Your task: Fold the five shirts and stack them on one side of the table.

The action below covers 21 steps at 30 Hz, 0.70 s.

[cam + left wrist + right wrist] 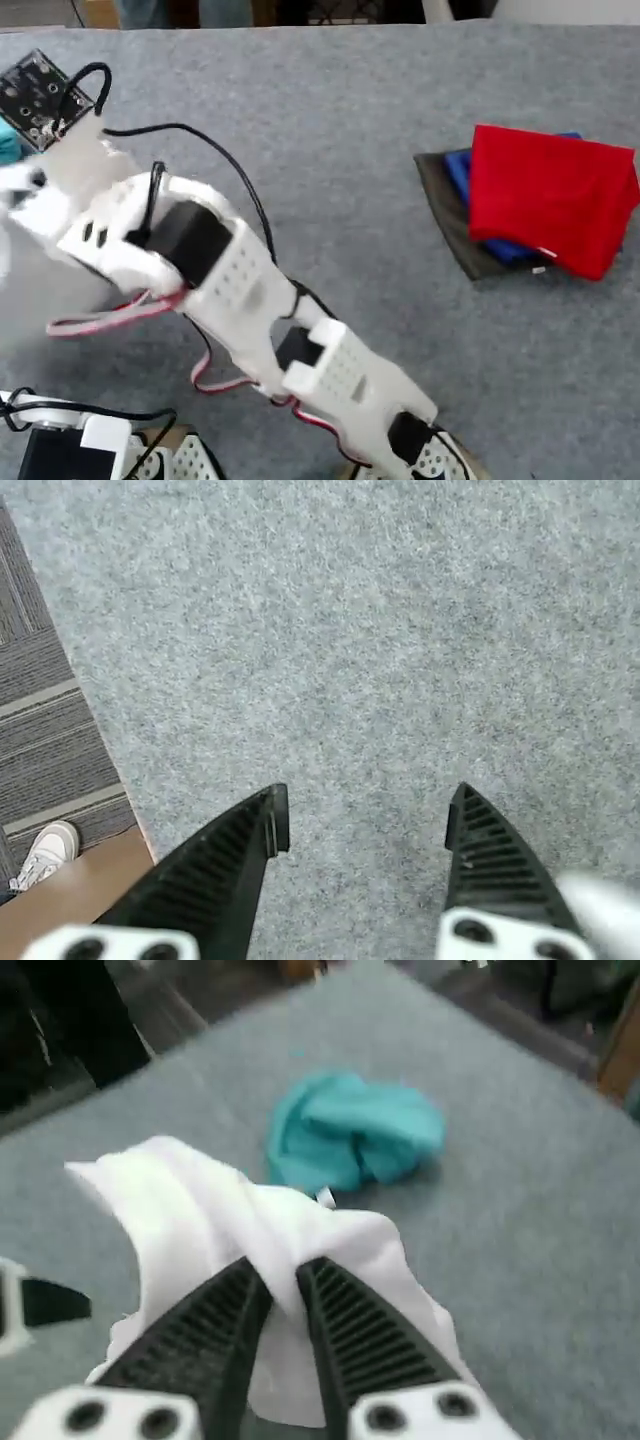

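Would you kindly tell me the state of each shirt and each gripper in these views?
White shirt: unfolded, bunched, pinched in the right gripper.
Teal shirt: unfolded, crumpled, lying loose.
Red shirt: folded, lying on the blue shirt.
Blue shirt: folded, between the red and dark shirts.
Dark shirt: folded, lowest of the three.
Right gripper: shut on the white shirt.
Left gripper: open, empty.

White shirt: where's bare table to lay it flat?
Open table between the right arm and the folded stack, plus the far strip. Crowded at the high view's left edge: teal shirt, white shirt.
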Each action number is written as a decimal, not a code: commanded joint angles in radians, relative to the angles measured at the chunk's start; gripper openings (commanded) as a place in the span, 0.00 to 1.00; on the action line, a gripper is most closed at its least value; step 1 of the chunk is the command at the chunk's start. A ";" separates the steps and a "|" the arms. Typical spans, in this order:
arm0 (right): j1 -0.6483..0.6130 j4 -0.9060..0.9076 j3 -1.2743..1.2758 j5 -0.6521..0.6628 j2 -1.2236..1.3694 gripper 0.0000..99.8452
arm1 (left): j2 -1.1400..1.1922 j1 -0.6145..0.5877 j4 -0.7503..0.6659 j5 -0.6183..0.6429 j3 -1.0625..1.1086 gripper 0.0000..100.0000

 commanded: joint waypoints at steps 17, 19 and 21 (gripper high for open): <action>0.511 0.319 0.492 0.049 0.122 0.01 | -0.006 -0.008 -0.012 0.008 -0.012 0.27; 0.588 0.348 0.521 0.101 0.165 0.01 | -0.006 -0.007 -0.012 0.008 -0.012 0.27; 0.681 0.345 0.547 0.140 0.188 0.01 | -0.006 0.013 -0.009 0.006 -0.007 0.27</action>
